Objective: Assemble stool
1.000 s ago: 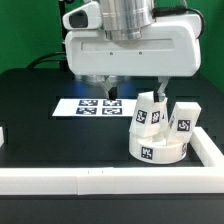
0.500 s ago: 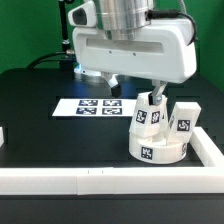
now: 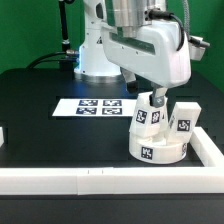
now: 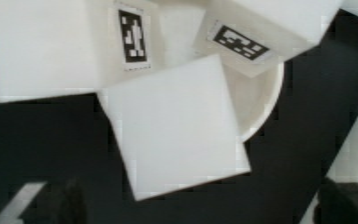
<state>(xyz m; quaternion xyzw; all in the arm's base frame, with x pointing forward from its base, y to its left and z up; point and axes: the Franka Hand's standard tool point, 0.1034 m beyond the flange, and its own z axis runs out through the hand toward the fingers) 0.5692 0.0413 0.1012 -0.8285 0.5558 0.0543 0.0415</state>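
The white stool seat disc [image 3: 160,150] lies at the exterior view's right, near the rail corner. Three blocky tagged legs stand in it, among them one [image 3: 148,113] on the exterior view's left and one [image 3: 185,117] on its right. My gripper [image 3: 155,96] hangs just above the legs with its hand turned at an angle; the fingertips are close over the left leg, and touching cannot be told. In the wrist view a leg's flat white face [image 4: 176,130] fills the middle over the seat's curved rim [image 4: 268,100], and tags [image 4: 242,42] show. The gripper [image 4: 202,208] is open and empty, its dark blurred fingers [image 4: 43,205] wide apart.
The marker board [image 3: 95,105] lies flat on the black table to the exterior view's left of the stool. A long white rail [image 3: 100,181] runs along the front edge and up the right side [image 3: 213,148], close to the seat.
The hand has swung about its vertical axis and shifted toward the exterior view's right, so it now stands angled over the stool legs. The stool parts have not moved.
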